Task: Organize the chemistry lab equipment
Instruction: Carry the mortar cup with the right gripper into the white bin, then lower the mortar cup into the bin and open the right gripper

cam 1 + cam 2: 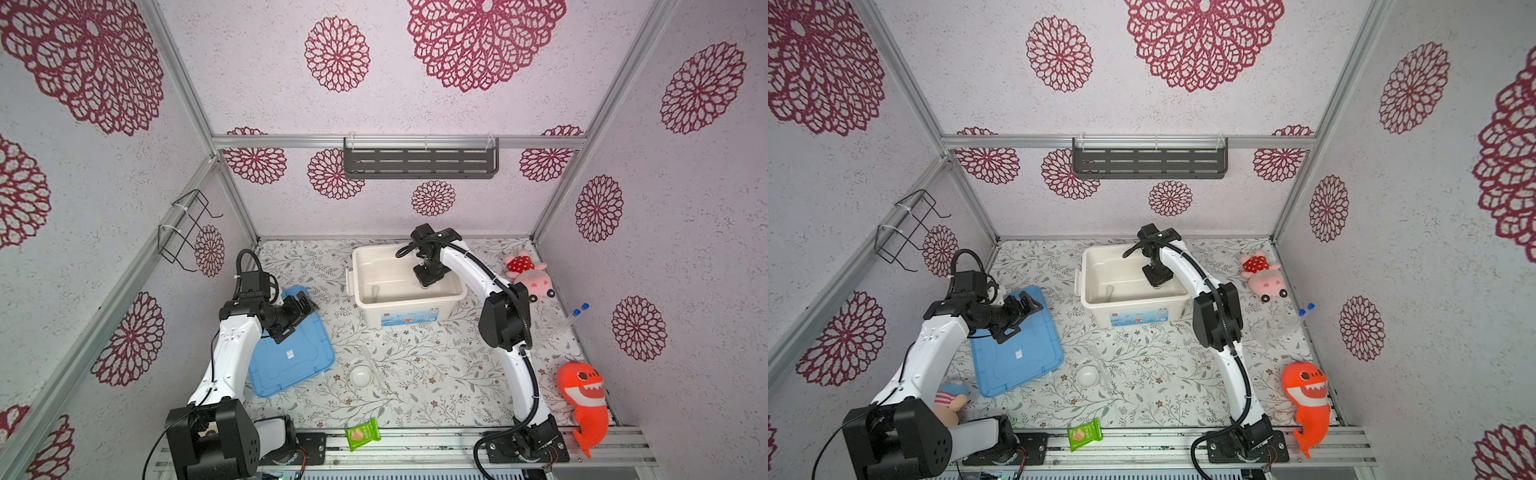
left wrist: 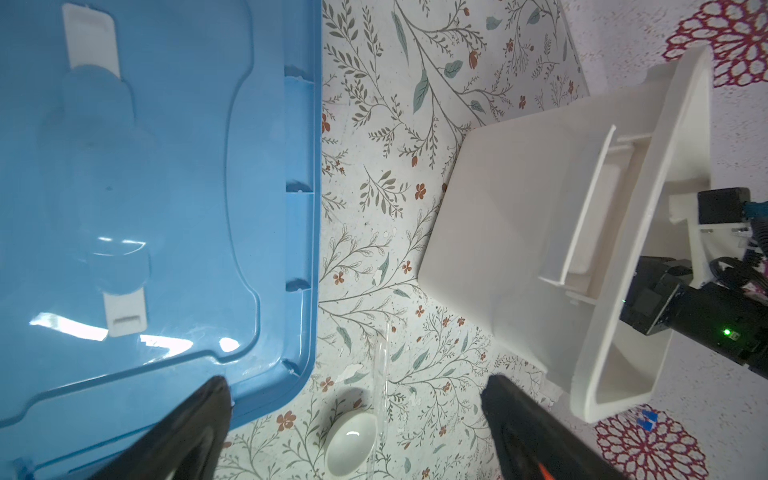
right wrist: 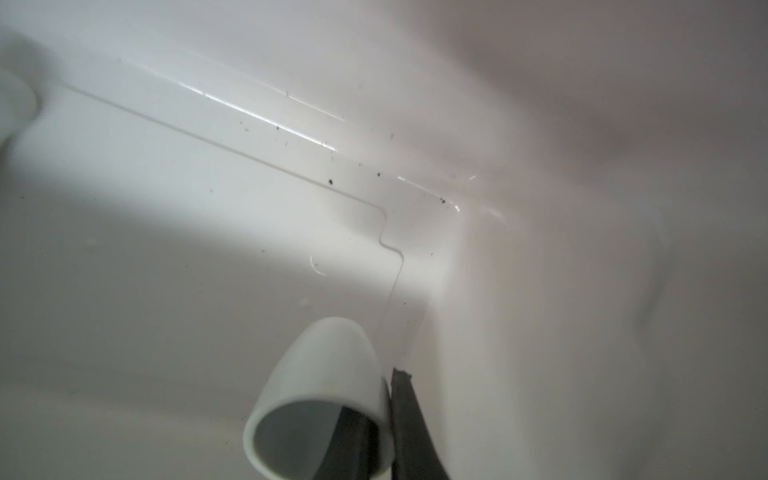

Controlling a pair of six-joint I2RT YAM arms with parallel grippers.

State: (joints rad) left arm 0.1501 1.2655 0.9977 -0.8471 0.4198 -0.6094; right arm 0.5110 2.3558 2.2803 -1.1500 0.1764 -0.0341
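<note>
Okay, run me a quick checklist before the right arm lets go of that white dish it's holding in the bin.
1. Right end effector clamped on white dish wall: ok.
2. Dish inside white bin: ok.
3. Dish resting on bin floor: cannot tell.
4. Bare bin floor beside dish: ok.
5. Left end effector open, outside bin: ok.
6. Second dish off the table: not ok.

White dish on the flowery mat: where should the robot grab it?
Probably the rim, from straight above, one finger inside, one outside: the white dish sits upright, mouth up, with round smooth sides. Pick the rim part away from the glass tube lying beside it.
</note>
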